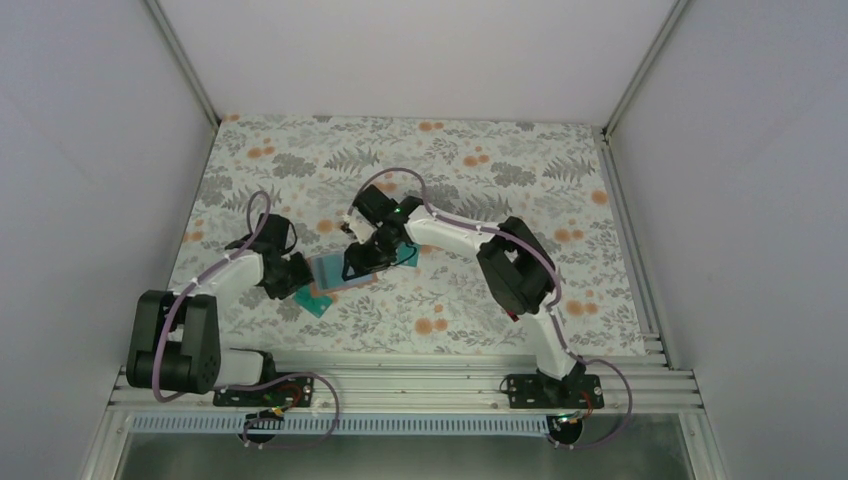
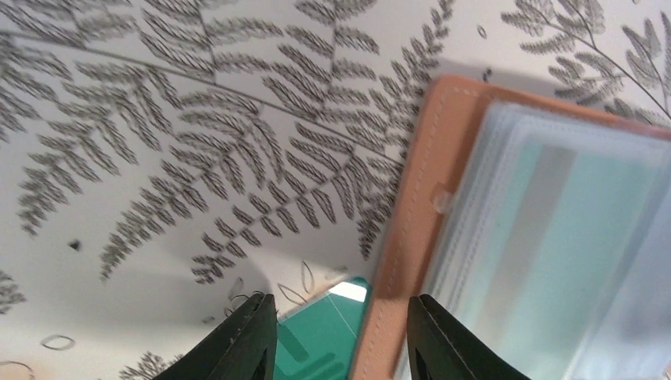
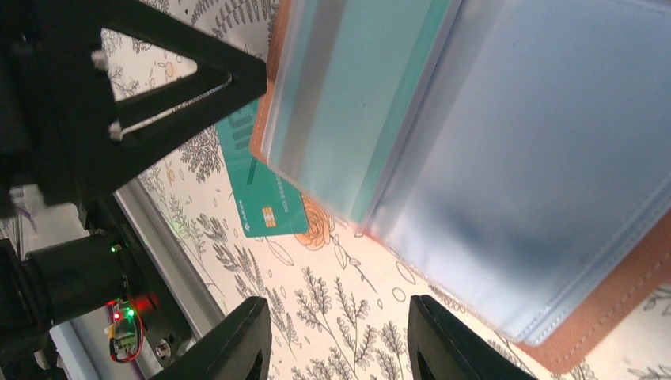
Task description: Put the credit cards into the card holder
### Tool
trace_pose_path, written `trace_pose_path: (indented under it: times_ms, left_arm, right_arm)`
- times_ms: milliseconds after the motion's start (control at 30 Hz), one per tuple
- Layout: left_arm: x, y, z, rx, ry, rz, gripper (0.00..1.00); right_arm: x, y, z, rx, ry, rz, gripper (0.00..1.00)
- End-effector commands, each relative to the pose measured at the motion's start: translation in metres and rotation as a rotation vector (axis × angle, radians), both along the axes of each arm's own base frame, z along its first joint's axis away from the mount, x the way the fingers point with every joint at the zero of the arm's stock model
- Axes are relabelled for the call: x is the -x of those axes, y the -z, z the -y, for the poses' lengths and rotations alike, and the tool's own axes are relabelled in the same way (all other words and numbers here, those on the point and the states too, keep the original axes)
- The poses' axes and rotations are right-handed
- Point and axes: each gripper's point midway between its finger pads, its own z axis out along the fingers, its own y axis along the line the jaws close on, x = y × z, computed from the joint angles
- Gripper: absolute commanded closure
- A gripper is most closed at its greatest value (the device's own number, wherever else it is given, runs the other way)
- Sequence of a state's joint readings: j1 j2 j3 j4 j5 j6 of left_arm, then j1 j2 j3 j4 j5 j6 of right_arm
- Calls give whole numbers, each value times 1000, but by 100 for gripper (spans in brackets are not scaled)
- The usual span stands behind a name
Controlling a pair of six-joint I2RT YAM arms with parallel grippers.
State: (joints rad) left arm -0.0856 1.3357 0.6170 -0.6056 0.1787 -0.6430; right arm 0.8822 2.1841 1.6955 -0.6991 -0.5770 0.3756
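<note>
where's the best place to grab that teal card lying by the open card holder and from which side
Take the teal card by its exposed chip end, coming from the near side of the table, away from the card holder. It lies flat, and the holder covers part of its side, so that free edge is likely open to a pinch.

Ahead and left of left tool (image 2: 340, 342): bare counter (image 2: 158, 158), passable. Between its jaws: teal card (image 2: 320, 344) and card holder (image 2: 411, 206) edge (crowded). Under right tool (image 3: 340, 342): card holder. Left arm (image 3: 119, 95) close ahead-left, card holder ahead-right.
</note>
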Motion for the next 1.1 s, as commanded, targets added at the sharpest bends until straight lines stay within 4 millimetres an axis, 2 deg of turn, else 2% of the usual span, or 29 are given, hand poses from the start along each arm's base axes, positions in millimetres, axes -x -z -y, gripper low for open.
trace_pose_path:
  times_ms: [0,133,333,633,833,1067]
  left_arm:
    - [-13,-1,-15,-87,-26,42,57]
    - [-11,3,-9,-62,-29,46,57]
    - [10,19,25,0,59,-5,57]
    - [67,24,71,16,155,-91,57]
    - [110,30,75,-7,140,-163,57]
    - [136,26,67,-31,91,-201,56]
  right_arm:
    - [-1,-20,4,-41,13,40,55]
    - [4,-21,10,-42,15,42,55]
    - [9,-22,18,-41,21,46,56]
    - [14,-26,35,-17,35,78,56]
    - [24,-12,56,14,48,59,56]
    - [39,-4,61,-1,34,11,56]
